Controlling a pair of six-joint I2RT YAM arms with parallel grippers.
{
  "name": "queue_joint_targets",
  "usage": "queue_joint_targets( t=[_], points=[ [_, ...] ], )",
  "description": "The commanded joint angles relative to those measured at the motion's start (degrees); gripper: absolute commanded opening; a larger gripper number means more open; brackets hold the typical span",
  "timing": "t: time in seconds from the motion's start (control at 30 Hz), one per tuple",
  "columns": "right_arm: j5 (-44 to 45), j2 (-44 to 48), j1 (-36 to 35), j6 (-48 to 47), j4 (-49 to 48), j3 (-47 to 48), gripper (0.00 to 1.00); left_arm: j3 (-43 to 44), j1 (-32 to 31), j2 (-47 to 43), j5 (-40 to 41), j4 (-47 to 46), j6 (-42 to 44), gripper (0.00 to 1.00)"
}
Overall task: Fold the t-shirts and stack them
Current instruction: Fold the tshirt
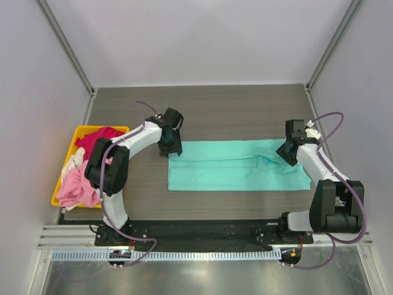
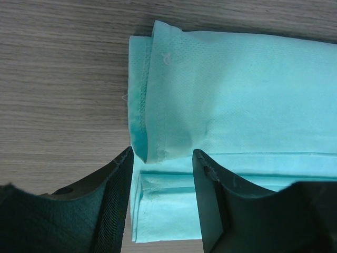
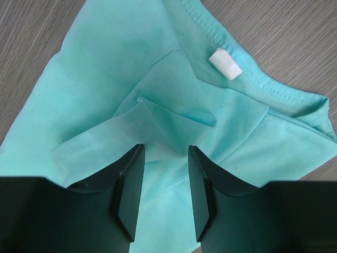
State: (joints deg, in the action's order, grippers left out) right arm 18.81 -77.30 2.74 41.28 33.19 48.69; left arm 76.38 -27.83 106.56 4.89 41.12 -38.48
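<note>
**One high view, two close wrist views.**

The top camera looks down from above and behind the bases at 6 o'clock, far enough back to take in the whole table (image 1: 233, 104). Each wrist camera looks down past its own gripper, close to the cloth. The left gripper (image 2: 163, 152) is at the 9 o'clock end of the shirt (image 2: 237, 95), and the right gripper (image 3: 166, 147) at its 3 o'clock end. All three views share the shirt.

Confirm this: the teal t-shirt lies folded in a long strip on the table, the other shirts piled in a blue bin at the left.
The bin is yellow, not blue; the top external view shows it. The rest holds: teal t-shirt folded in a long strip, other shirts piled in that bin at the left.
</note>
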Motion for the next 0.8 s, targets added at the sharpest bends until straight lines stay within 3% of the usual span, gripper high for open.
queue_joint_targets(
  t=[0.0,0.1,0.23,0.27,0.37,0.47,0.77],
  points=[
    [2.0,-0.9,0.2,1.1,-4.3,-0.9,0.44,-0.9,0.4,1.1,0.0,-2.4,-1.2,0.50],
    [2.5,-1.8,0.2,0.6,-5.7,-1.3,0.42,-1.1,0.8,1.5,-0.1,-2.8,-1.2,0.46],
    [2.8,-2.1,0.2,0.1,-6.3,-1.4,0.24,-1.2,1.0,1.9,-0.3,-2.8,-1.2,0.35],
    [3.1,-2.0,0.2,-0.3,-6.4,-1.4,0.13,-1.2,0.9,1.9,-0.2,-2.8,-1.2,0.29],
    [3.6,-0.8,0.2,-1.0,-6.4,-1.3,0.01,-1.0,1.1,1.5,0.1,-2.6,-1.2,0.13],
    [3.8,0.7,0.2,-1.6,-6.3,-1.4,0.01,-0.6,1.1,1.3,0.3,-1.8,-1.4,0.00],
    [4.8,4.5,0.2,-3.1,-4.9,-0.9,0.01,0.6,1.0,-1.5,-0.1,-0.1,-2.0,0.00]
  ],
)
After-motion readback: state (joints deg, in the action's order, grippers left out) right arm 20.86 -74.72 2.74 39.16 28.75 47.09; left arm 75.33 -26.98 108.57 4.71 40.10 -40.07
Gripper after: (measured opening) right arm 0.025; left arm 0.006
